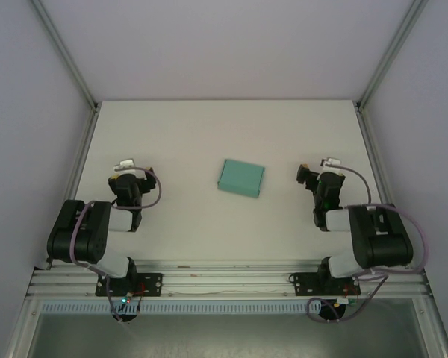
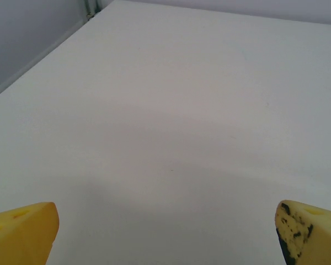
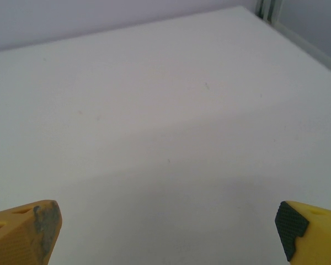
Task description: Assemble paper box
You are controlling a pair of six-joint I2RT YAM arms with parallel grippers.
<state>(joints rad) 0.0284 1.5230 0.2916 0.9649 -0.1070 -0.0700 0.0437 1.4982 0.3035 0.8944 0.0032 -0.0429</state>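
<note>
Paper box, place: we see the paper box (image 1: 240, 177) lying on the white table (image 1: 187, 134) about midway between the two arms, about level with both grippers, and well apart from both.
Paper box, shape: from above it reads as a small shallow teal rectangle, turned slightly so that its left end sits farther than its right. We cannot tell whether the flaps are tucked in or whether any panel is loose.
Handling, our judgement: thin card, so very light and only moderately stiff. We expect it to skate across the smooth table at a push, and to crease or dent if squeezed hard on an unsupported panel.
Where to take hold, our judgement: at the edges and corners, where folded walls give it strength, with a light pinch across the short span. One gripper could steady an end while the other works a flap. We would keep off the middle of the broad top face.
Left gripper: the left gripper (image 1: 128, 179) sits to the left of the box. In its wrist view its yellow fingers (image 2: 23, 236) stand far apart, holding nothing, with bare table between them.
Right gripper: the right gripper (image 1: 325, 179) sits to the right of the box, its jaws likewise spread wide in its wrist view over bare table, touching nothing.
</note>
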